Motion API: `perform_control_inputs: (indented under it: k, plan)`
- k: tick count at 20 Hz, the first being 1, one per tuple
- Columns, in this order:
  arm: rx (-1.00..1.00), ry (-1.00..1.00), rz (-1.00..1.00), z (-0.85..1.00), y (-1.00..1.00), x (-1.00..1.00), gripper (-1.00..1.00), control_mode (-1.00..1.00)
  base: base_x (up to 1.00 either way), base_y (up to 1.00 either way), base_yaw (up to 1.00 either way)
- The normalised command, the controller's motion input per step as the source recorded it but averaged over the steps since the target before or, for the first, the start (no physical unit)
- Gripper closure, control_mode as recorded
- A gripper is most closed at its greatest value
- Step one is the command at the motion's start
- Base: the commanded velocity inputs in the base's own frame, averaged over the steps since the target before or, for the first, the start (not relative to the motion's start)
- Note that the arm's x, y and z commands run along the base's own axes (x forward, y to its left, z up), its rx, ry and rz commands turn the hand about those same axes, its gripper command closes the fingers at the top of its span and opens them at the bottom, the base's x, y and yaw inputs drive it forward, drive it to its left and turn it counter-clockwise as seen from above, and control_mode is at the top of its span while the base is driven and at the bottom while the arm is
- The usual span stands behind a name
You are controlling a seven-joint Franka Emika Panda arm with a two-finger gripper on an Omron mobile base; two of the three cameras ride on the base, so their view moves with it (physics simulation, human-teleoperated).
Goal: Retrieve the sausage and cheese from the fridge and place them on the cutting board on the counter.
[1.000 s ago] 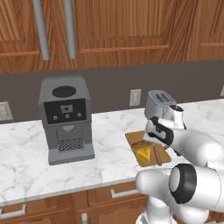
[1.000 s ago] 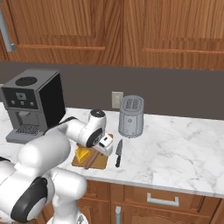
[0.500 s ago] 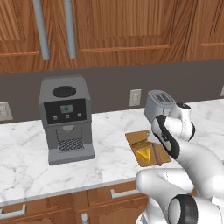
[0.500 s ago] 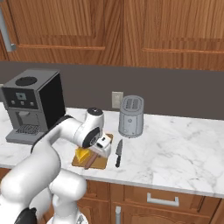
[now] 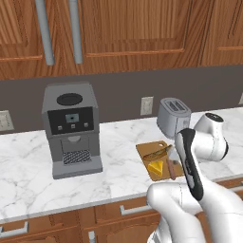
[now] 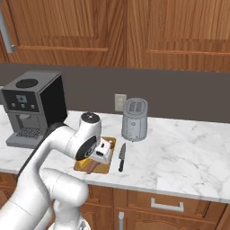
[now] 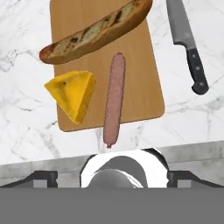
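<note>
Looking down from the hand, we saw the sausage (image 7: 114, 99) and cheese (image 7: 72, 94) both lying on the board (image 7: 140, 83), the sausage overhanging its near edge. Our gripper (image 6: 104, 151) stood open and empty above them, so we judged the placing done; next we only needed to pull away.

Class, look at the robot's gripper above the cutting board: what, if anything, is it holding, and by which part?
Nothing is held. The sausage and cheese lie free on the cutting board, with the gripper open above them.
</note>
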Motion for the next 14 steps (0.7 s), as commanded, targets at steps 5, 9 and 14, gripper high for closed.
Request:
perform_control_inputs:
  k: [5, 9, 14]
  plan:
    - [-0.01, -0.10, 0.06, 0.44, 0.00, -0.52, -1.00, -1.00, 0.00, 0.00, 0.00]
    - [-0.02, -0.04, 0.00, 0.46, 0.00, -0.50, -1.00, -1.00, 0.00, 0.00, 0.00]
    - [-0.03, -0.04, 0.00, 0.46, -0.02, -0.51, -1.00, -1.00, 0.00, 0.00, 0.00]
